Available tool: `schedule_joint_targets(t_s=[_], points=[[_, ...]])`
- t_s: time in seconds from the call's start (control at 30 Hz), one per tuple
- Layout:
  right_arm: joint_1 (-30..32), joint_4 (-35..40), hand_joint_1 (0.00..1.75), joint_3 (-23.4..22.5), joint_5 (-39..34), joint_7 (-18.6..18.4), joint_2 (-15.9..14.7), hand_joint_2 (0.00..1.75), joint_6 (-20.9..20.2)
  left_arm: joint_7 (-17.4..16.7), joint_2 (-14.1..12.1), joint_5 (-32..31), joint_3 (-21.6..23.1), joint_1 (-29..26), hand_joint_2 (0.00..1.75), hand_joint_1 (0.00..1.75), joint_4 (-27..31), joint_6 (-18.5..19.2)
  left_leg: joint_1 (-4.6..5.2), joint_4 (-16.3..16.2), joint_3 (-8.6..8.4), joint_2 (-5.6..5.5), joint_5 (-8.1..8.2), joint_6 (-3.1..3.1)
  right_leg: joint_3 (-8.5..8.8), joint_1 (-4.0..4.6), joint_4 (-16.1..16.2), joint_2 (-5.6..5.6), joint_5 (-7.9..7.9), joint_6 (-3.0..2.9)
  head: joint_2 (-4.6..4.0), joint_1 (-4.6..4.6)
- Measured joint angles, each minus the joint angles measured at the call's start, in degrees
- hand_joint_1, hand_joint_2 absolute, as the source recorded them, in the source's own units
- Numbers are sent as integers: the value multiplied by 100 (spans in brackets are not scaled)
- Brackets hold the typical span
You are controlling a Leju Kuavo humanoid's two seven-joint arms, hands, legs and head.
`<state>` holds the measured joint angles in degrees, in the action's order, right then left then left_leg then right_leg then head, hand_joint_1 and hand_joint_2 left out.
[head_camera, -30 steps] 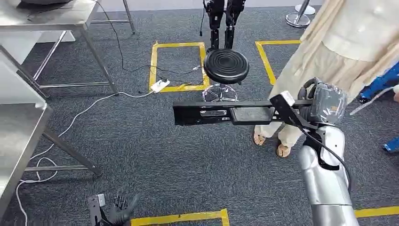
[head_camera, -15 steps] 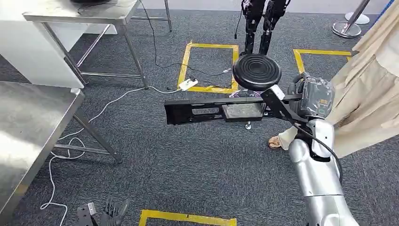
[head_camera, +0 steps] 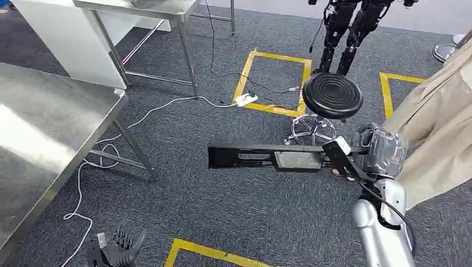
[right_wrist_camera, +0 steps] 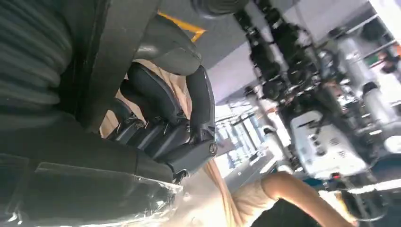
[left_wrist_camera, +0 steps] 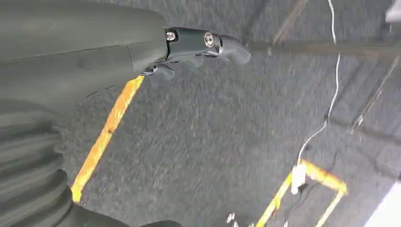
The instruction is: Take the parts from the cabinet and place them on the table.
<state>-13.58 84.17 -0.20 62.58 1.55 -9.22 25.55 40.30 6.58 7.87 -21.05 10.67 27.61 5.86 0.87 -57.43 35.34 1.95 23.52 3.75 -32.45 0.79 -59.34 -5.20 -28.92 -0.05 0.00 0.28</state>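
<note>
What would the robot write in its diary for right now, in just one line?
right hand: holds long black part level over carpet | left hand: low, holds nothing | steel table: on robot's left | part not placed

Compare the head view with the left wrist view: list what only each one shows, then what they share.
Head view only: the right hand gripping a long black part held level above the carpet, a black round stool, a steel table at the left, and a person in beige clothing at the right.

Left wrist view only: a close look at the left hand's fingers, holding nothing.

Both: the left hand, the grey carpet, yellow floor tape, and a white cable running to a small white plug block.
</note>
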Motion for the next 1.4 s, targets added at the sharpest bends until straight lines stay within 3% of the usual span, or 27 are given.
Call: schedule_joint_targets(t_s=[0.03, 0.07, 0.13, 0.17, 0.23, 0.3, 0.33, 0.37, 0.47, 0.5, 0.53, 0.57, 0.63, 0.7, 0.77, 0.8, 0.83, 0.87, 0.97, 1.0, 1.07, 1.13, 1.2, 1.3, 1.33, 1.37, 1.4], points=[[4, 0, 175, -9, -35, 35, -9, 175, 11, 0, 4, -2, 0, 16, 175, 0, 7, 9, -19, 32, -11, -53, -25, 40, -58, -36, -188, 284, -93, -9, 0, -9], [6, -6, 175, -30, -106, 61, -28, 175, 31, 0, 0, 9, -2, 36, 175, 0, 11, 9, -33, 32, -7, -120, -27, 39, -244, -57, -580, 441, -265, -27, 0, 13], [39, -50, 175, -55, -342, 135, -37, 175, 46, 0, 11, 39, -2, 30, 175, 0, 11, 7, -45, 30, 0, -268, -30, 34, -688, -109, -1438, 503, -583, -19, 0, 35], [63, -68, 175, -53, -428, 164, -28, 175, 50, -2, 15, 39, -2, 16, 175, 0, 11, 4, -55, 28, 1, -355, -37, 21, -841, -144, -1694, 503, -613, 32, 0, 35], [102, -72, 175, -48, -408, 157, -6, 175, 48, -2, 28, 39, -2, 15, 175, 0, 11, 9, -98, 17, -1, -518, -43, -30, -692, -221, -1297, 505, -352, 195, 0, 33], [125, -70, 175, -30, -315, 43, 2, 175, 41, -2, 63, 61, -2, 29, 175, 0, 11, 123, -160, -49, 8, -689, -17, -136, -158, -359, -169, 667, 139, 430, 0, 37], [134, -70, 175, -22, -295, 9, 11, 175, 37, -2, 72, 79, -2, 38, 175, 0, 13, 144, -153, -84, 37, -754, -3, -196, -133, -338, -92, 807, 93, 426, 0, 56], [152, -57, 175, -15, -284, -5, 18, 175, 33, -2, 92, 87, -2, 49, 175, 0, 15, 149, -147, -144, 82, -815, 13, -239, -78, -334, -9, 774, 141, 317, 0, 98], [159, -48, 175, -11, -297, -35, 42, 175, 22, -2, 111, 96, 2, 25, 175, 0, 31, 186, -177, -98, 144, -926, -42, -289, -98, -292, -48, 625, 169, 170, 0, 72], [132, -50, 175, -4, -325, -26, 46, 175, 11, -2, 116, 103, 4, 21, 175, 0, 41, 186, -191, -150, 154, -776, 1, -303, -94, -309, -39, 580, 179, 152, 0, 68], [125, -50, 175, 0, -367, -11, 48, 175, 7, -2, 122, 126, 13, 33, 175, 0, 61, 177, -162, -332, 225, -451, 134, -312, -91, -288, -35, 556, 185, 107, 0, 44], [108, -57, 175, 9, -440, 20, 50, 175, 6, -2, 124, 179, 20, 57, 175, 0, 74, 155, -164, -708, 397, -279, 359, -327, -95, -253, -35, 501, 182, 77, 0, 13], [40, -163, 175, 61, -577, 50, 85, 175, 9, -2, 127, 232, 31, 67, 175, 0, 76, 87, -164, -1641, 846, -205, 778, -313, -107, -194, -35, 385, 177, 43, 0, 13], [-63, -392, 175, 127, -599, 50, 162, 175, 42, -4, 120, 247, 28, 41, 175, 0, 66, -7, -140, -1942, 1002, -210, 794, -255, -115, -130, -36, 278, 170, 19, 0, 13], [-91, -550, 175, 166, -579, 19, 236, 175, 141, -5, 90, 284, 26, 15, 175, 0, 50, -124, -64, -1244, 618, -189, 410, -127, -83, -85, -36, 167, 146, -16, 0, 11], [-93, -582, 175, 173, -581, 11, 271, 175, 199, -7, 72, 277, 26, 13, 175, 0, 50, -177, 23, -684, 289, -72, 173, -23, -47, -70, -35, 93, 129, -39, 0, 11], [-99, -612, 175, 175, -584, 2, 284, 175, 287, -4, 32, 256, 26, 27, 175, 0, 52, -243, 151, -261, 57, 239, 119, 99, -26, -80, -18, 25, 119, -51, 0, 17], [-111, -634, 175, 162, -609, 2, 284, 175, 354, -4, 2, 173, 31, 51, 175, 0, 59, -314, 163, -211, 47, 289, 160, 107, -39, -19, -11, -53, 111, -38, 0, 20], [-153, -695, 175, 94, -775, 121, 280, 175, 367, 0, -57, 33, 59, 50, 175, 0, 190, -478, 191, -144, 74, 66, 120, 158, -6, -52, 48, -273, 113, -17, 0, 11], [-217, -734, 175, 87, -872, 238, 275, 175, 365, -2, -66, 31, 70, 56, 175, 0, 247, -503, 110, 29, -49, -18, 21, 201, -22, 22, 46, -254, 91, -10, 0, 9], [-384, -905, 175, 48, -1001, 435, 256, 175, 372, -13, -66, 33, 107, 145, 175, 0, 286, -525, 58, 119, -91, -115, -54, 198, -209, -49, -403, 335, -95, -8, 0, -5], [-451, -1069, 175, 7, -1018, 479, 223, 175, 402, -18, -46, 33, 142, 206, 175, 0, 297, -525, 25, 118, -84, -277, -62, 180, -606, -102, -1209, 499, -398, 11, 0, 68], [-469, -1235, 175, -17, -1032, 494, 223, 175, 420, -18, -39, 37, 162, 190, 175, 0, 297, -525, 1, 113, -77, -439, -69, 144, -851, -170, -1604, 503, -456, 111, 0, 63], [-503, -1320, 175, -24, -1029, 522, 221, 175, 420, -17, -37, 7, 173, 181, 175, 0, 301, -533, -95, 55, -73, -672, -38, 13, -400, -311, -549, 545, 78, 420, 0, 63], [-544, -1353, 175, -24, -1025, 538, 223, 175, 420, -18, -39, -22, 175, 181, 175, 0, 326, -538, -104, -16, -34, -749, -4, -59, -214, -395, -131, 743, 238, 522, 0, 68], [-634, -1465, 175, -17, -999, 557, 232, 175, 437, -17, -42, -35, 190, 197, 175, 0, 341, -562, -75, -129, 68, -801, 42, -129, -134, -382, -23, 923, 193, 482, 0, 96], [-706, -1587, 175, 9, -935, 546, 245, 175, 466, -15, -39, -44, 210, 204, 175, 0, 339, -592, -99, -133, 101, -838, 29, -162, -178, -373, -27, 860, 216, 366, 0, 76]])
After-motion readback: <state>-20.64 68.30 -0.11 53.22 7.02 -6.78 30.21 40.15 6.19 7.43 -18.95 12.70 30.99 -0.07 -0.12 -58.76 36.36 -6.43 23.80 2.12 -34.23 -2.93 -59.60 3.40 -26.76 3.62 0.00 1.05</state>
